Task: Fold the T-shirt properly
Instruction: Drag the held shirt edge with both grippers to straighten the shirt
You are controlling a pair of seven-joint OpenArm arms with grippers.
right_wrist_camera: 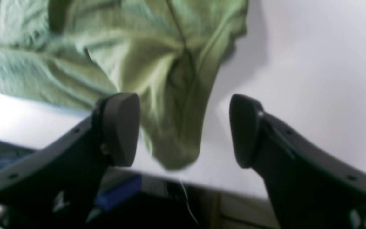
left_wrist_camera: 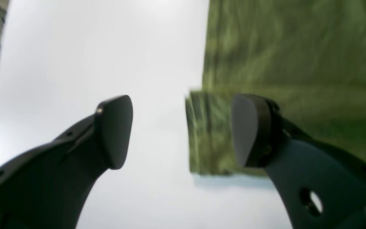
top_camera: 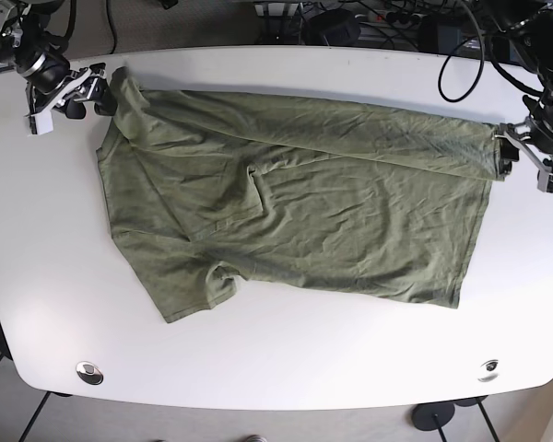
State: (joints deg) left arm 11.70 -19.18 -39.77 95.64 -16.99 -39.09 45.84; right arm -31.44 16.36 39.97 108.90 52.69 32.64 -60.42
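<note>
Item 1, table: white, smooth, rounded corners.

Item 2, T-shirt: olive knit, matte and creased, spread across the table centre, its far edge folded over as a long band from 10 o'clock to 3 o'clock.

Item 3, my 2 claws: left gripper at 3 o'clock, right gripper at 10 o'clock, both released, dark rounded pads astride fabric corners.

Risk, my judgement: uneven pinching would skew the fold; soft cloth could slip or bunch.
</note>
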